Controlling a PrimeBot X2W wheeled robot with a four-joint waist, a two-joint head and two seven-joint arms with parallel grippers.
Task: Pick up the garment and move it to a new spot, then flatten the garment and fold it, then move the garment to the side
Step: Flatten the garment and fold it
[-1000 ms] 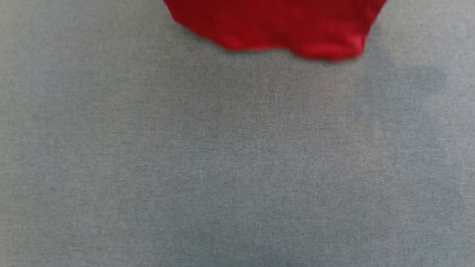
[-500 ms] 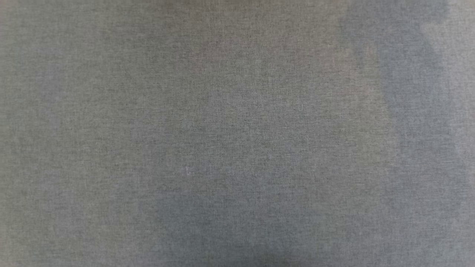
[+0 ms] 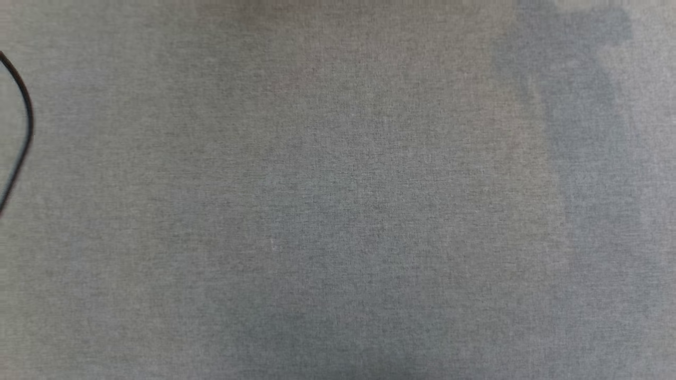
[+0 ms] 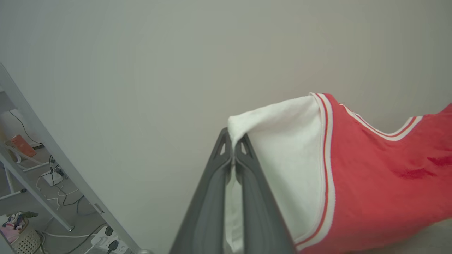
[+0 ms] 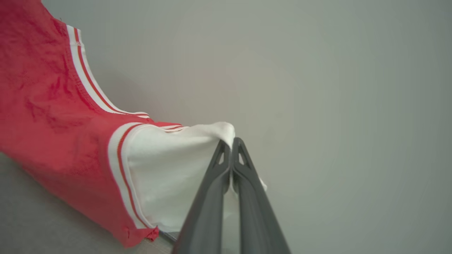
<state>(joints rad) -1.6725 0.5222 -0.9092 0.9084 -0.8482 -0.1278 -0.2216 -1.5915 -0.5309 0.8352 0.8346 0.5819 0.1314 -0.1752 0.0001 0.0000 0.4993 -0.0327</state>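
Observation:
In the left wrist view the garment is a red jersey T-shirt with a white sleeve and red-white striped trim. My left gripper is shut on the tip of that white sleeve. In the right wrist view the garment stretches off to the left, and my right gripper is shut on the tip of its other white sleeve. The shirt hangs spread between the two grippers, in front of a plain pale wall. Its print is hidden.
The head view looks down on a grey fabric surface with soft shadows at the right. A thin black cable curves in at its left edge. In the left wrist view a white frame leg, cables and a power strip lie low at the left.
The red hem of the garment that hung at the top of the head view a second ago has gone out of the picture. A black cable has come in at the left edge.

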